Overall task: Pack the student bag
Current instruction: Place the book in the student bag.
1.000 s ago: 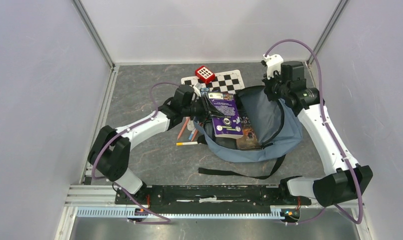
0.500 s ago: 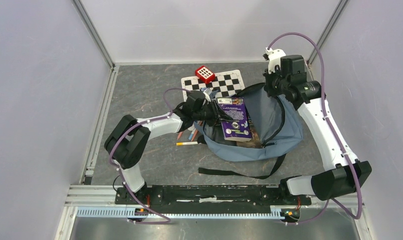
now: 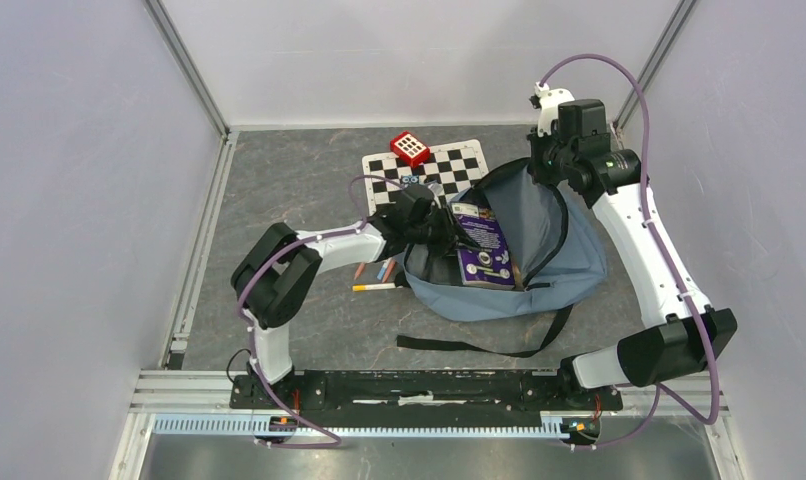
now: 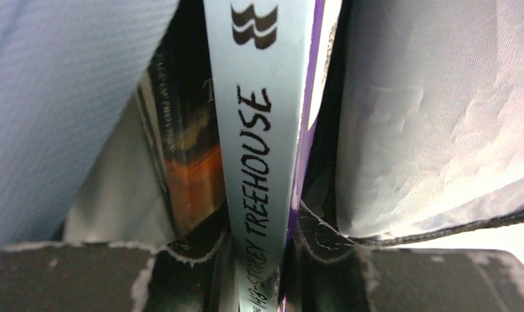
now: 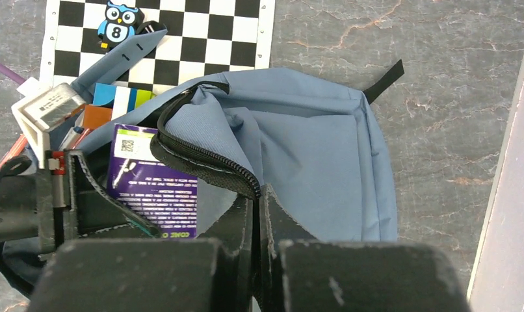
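Observation:
The student bag [image 3: 569, 262] lies open in the middle of the table, blue-grey with a dark zipper. My left gripper [image 3: 451, 228] is at the bag's mouth, shut on a purple book [image 3: 484, 248] that stands tilted inside the bag. In the left wrist view the book's pale spine [image 4: 256, 130] sits between my fingers [image 4: 181, 260], beside another dark book [image 4: 184, 162] and the bag's lining [image 4: 428, 117]. My right gripper [image 3: 537, 165] is shut on the bag's zipper rim [image 5: 207, 159] and holds it up. The right wrist view shows the bag [image 5: 311, 143] and the book [image 5: 157, 175].
A chequered mat [image 3: 457, 162] lies behind the bag with a red block [image 3: 410, 148] and an owl toy [image 5: 117, 29] on it. Pencils [image 3: 376, 275] lie left of the bag. A black strap [image 3: 479, 348] trails in front of it. Walls enclose the table.
My left arm has moved right and pushed the purple book deeper into the bag, tilting it more upright. My right gripper has lifted the bag's rim up and back.

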Action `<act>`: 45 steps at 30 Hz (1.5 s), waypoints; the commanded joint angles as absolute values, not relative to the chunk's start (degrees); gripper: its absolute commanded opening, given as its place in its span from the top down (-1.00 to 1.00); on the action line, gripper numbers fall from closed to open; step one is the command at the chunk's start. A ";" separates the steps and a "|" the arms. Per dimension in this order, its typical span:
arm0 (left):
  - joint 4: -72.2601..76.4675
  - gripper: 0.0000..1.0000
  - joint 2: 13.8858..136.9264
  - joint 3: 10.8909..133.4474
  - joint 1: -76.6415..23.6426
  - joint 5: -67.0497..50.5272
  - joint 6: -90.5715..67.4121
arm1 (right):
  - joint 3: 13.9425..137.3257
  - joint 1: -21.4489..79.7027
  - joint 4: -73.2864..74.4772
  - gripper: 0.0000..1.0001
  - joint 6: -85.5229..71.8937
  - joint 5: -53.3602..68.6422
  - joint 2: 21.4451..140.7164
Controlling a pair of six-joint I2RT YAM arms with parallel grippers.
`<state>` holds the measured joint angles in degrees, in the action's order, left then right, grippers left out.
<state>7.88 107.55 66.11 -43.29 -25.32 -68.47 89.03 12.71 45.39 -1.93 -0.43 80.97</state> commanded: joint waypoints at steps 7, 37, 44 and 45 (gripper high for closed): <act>0.36 0.69 115.75 79.89 -48.59 -19.36 -64.10 | 90.94 12.52 37.89 1.00 -3.87 -4.46 80.25; -14.78 -0.73 117.41 89.70 -49.41 -15.49 -49.68 | 86.36 12.55 37.18 1.00 -4.74 -5.73 77.02; -14.34 -0.70 119.94 93.95 -50.88 -18.78 -48.02 | 86.46 12.52 37.20 1.00 -5.05 -5.36 77.44; -14.48 -0.70 120.16 94.29 -50.95 -18.93 -47.83 | 86.40 12.57 37.18 1.00 -5.09 -5.38 77.45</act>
